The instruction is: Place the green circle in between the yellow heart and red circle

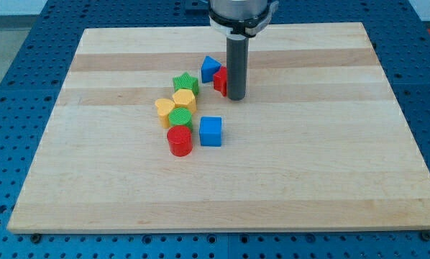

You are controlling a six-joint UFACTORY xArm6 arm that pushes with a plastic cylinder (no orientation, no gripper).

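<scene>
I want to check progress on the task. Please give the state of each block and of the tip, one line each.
green circle: between yellow heart and red circle, touching both
yellow heart: upper left of green circle
red circle: just below green circle
yellow block: above green circle
green star: above yellow block
blue cube: right of red circle
blue triangle: left of rod
red block: partly hidden by rod
my tip: beside red block

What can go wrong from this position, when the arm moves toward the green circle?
1. My tip stands against a red block, apart from the green circle; moving off may drag it.
2. The green circle touches the yellow heart and red circle; a push may scatter them.
</scene>
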